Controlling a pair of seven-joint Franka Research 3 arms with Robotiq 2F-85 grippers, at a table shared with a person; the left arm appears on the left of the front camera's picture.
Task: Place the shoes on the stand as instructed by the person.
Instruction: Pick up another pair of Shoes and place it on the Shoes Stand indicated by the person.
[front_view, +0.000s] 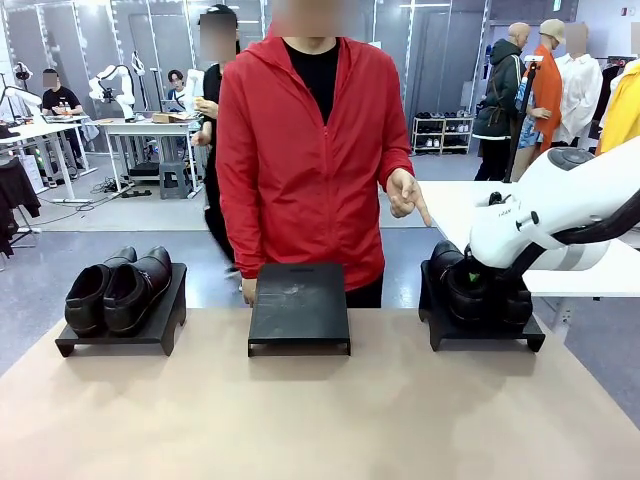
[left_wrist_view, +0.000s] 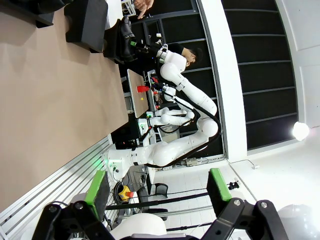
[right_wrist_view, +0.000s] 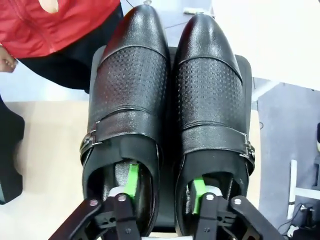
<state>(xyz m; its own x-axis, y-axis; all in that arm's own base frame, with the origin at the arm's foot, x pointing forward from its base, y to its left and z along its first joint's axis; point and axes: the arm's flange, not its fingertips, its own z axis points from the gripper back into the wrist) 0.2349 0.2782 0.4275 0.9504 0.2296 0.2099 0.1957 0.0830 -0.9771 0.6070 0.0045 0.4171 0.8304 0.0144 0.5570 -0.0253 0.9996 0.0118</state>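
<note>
At lower right of the front view, the right gripper (right_wrist_view: 162, 192) is sitting, fingers parted, one inside each shoe of a pair (right_wrist_view: 170, 115) resting on the right stand (front_view: 485, 335), the person (front_view: 310, 150) pointing there, while another pair (front_view: 118, 290) is sitting on the left stand (front_view: 120, 335) and the middle stand (front_view: 300, 305) is waiting bare.

A robotics lab in a large open hall: more white robot arms (front_view: 112, 85) stand on work tables (front_view: 150, 128) behind, a shoe rack (front_view: 441, 132) against grey partition walls (front_view: 440, 55), and people at the tables.
</note>
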